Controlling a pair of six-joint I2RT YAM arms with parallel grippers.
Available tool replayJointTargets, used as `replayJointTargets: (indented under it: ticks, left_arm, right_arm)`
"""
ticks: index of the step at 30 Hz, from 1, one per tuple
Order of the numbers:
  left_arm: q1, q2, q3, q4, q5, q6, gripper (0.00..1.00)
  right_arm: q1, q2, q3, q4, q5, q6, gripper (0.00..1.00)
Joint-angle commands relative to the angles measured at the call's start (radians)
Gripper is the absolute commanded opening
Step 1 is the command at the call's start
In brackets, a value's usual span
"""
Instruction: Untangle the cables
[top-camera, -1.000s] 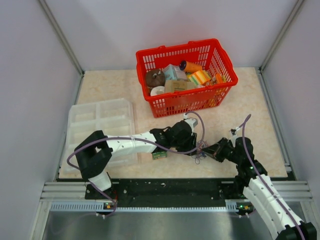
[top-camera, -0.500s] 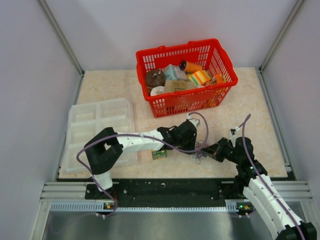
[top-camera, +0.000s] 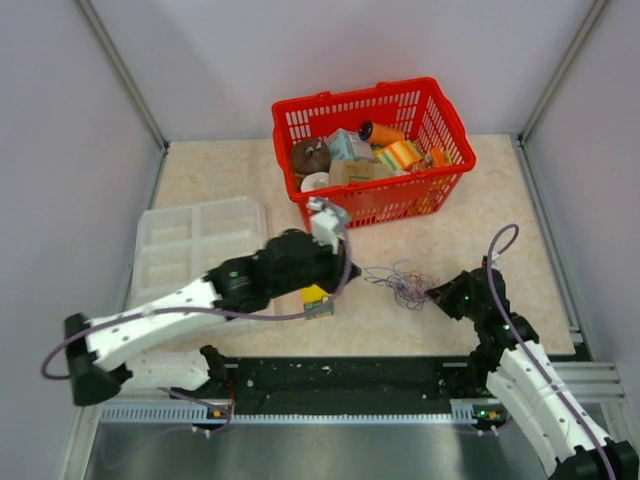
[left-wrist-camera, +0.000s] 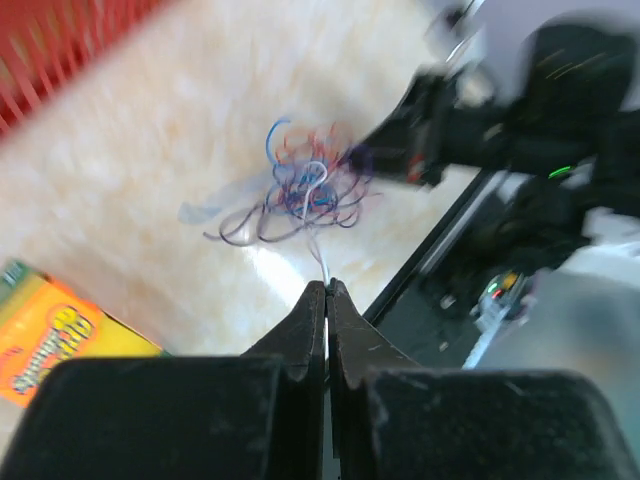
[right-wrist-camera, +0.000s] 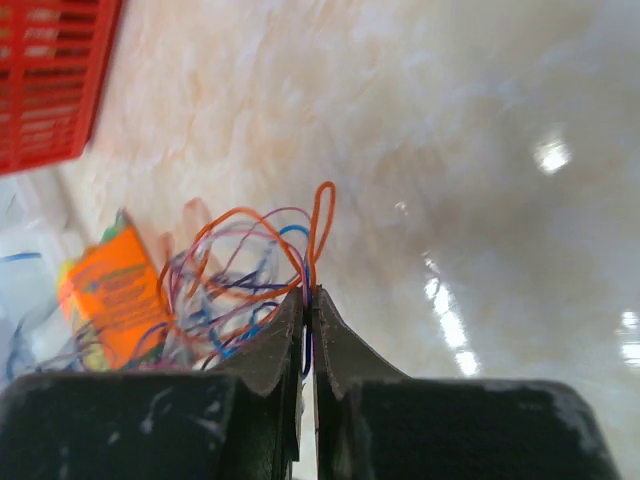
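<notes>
Though apart, both hands (left-wrist-camera: 326, 287) (right-wrist-camera: 307, 293) tight on cables (left-wrist-camera: 305, 190).

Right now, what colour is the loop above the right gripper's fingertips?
Orange cable loop, clearest in the right wrist view.

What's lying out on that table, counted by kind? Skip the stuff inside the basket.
red basket: 1
clear tray: 1
small orange box: 1
cable tangle: 1
Total: 4

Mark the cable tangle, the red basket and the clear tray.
cable tangle (top-camera: 402, 284), top view, middle of the bunch.
red basket (top-camera: 385, 203), top view, front wall.
clear tray (top-camera: 190, 245), top view, bare upper part.
</notes>
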Motion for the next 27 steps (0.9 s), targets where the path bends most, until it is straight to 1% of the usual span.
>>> replayJointTargets:
  ticks: [1,4,8,11,13,15,18,19,20,21,22,23,24,25,26,27]
  left_arm:
    - [-0.001,-0.301,0.046,0.008,-0.123,0.158,0.00]
    - [0.000,-0.393,0.182,-0.078,-0.195,0.212,0.00]
    - [0.000,-0.376,0.401,-0.202,-0.202,0.267,0.00]
    - [0.000,-0.367,0.527,-0.236,-0.199,0.299,0.00]
    - [-0.003,-0.366,0.570,-0.226,-0.196,0.299,0.00]
    - [-0.001,-0.337,0.615,-0.227,-0.158,0.289,0.00]
    - [-0.001,-0.294,0.663,-0.218,-0.095,0.272,0.00]
    - [-0.003,-0.280,0.673,-0.215,-0.082,0.270,0.00]
    - [0.000,-0.263,0.687,-0.218,-0.081,0.269,0.00]
    - [-0.001,-0.246,0.695,-0.219,-0.082,0.261,0.00]
    - [0.000,-0.237,0.698,-0.215,-0.081,0.253,0.00]
    - [-0.001,-0.225,0.695,-0.207,-0.070,0.241,0.00]
    - [0.000,-0.214,0.689,-0.197,-0.055,0.233,0.00]
    - [-0.001,-0.205,0.681,-0.186,-0.041,0.224,0.00]
    - [-0.001,-0.200,0.672,-0.170,-0.029,0.216,0.00]
    - [-0.001,-0.192,0.663,-0.160,-0.022,0.210,0.00]
  right_arm:
    - [-0.034,0.031,0.061,-0.060,0.268,-0.047,0.00]
    - [-0.059,0.054,0.095,-0.060,0.331,-0.102,0.00]
    - [-0.090,0.143,0.133,-0.060,0.389,-0.165,0.00]
    - [-0.125,0.198,0.147,-0.057,0.423,-0.188,0.00]
    - [-0.146,0.209,0.156,-0.056,0.413,-0.200,0.03]
    - [-0.147,0.204,0.172,-0.052,0.428,-0.220,0.10]
    - [-0.148,0.198,0.231,-0.100,0.475,-0.274,0.11]
    - [-0.147,0.189,0.244,-0.108,0.477,-0.284,0.13]
    - [-0.147,0.178,0.256,-0.109,0.451,-0.292,0.17]
    - [-0.147,0.169,0.267,-0.105,0.379,-0.310,0.21]
    - [-0.147,0.160,0.274,-0.086,0.285,-0.339,0.30]
    - [-0.145,0.157,0.271,-0.054,0.152,-0.356,0.38]
    - [-0.143,0.157,0.280,-0.034,0.009,-0.373,0.43]
    - [-0.124,0.161,0.291,-0.028,-0.087,-0.398,0.44]
    - [-0.079,0.160,0.308,-0.036,-0.130,-0.410,0.51]
    - [-0.023,0.151,0.325,-0.054,-0.132,-0.431,0.55]
